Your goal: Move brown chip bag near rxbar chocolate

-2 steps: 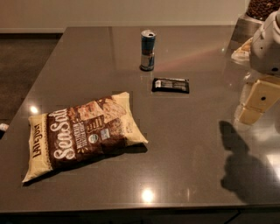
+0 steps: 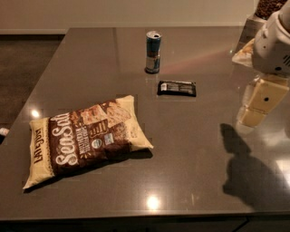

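Brown chip bag well left of hand at bench's right side, long axis slanting toward rxbar chocolate; hand's opening: cannot tell.

Glossy grey table, pale wall, dark floor

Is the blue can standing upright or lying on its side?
Upright: the can stands on its base, top rim up, beyond the rxbar chocolate. The gripper hovers at far right.

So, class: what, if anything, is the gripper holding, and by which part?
Nothing. The gripper hangs over the right of the table, apart from the brown chip bag and the rxbar chocolate.
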{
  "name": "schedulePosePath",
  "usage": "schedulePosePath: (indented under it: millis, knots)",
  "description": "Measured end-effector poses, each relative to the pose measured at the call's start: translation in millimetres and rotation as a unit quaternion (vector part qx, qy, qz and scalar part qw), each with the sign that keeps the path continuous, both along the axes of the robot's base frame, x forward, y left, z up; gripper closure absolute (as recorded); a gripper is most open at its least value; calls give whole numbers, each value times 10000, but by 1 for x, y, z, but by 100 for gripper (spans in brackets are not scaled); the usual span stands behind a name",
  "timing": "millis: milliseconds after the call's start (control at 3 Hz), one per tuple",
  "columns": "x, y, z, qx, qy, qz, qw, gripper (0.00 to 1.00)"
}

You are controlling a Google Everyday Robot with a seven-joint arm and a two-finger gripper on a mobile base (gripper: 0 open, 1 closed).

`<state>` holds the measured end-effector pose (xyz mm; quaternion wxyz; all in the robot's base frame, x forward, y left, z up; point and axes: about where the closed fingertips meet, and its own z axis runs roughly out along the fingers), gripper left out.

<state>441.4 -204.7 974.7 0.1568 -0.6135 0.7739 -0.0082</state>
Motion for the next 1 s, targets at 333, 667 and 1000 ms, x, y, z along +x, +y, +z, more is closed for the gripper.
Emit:
schedulePosePath:
  millis: [333,667,1000]
  knots:
    - [7,33,-5,345,208,310,9987,0]
    - [10,80,-13,608,397,661,9952,0]
    - [8,128,-22,656,499,901,9925,0]
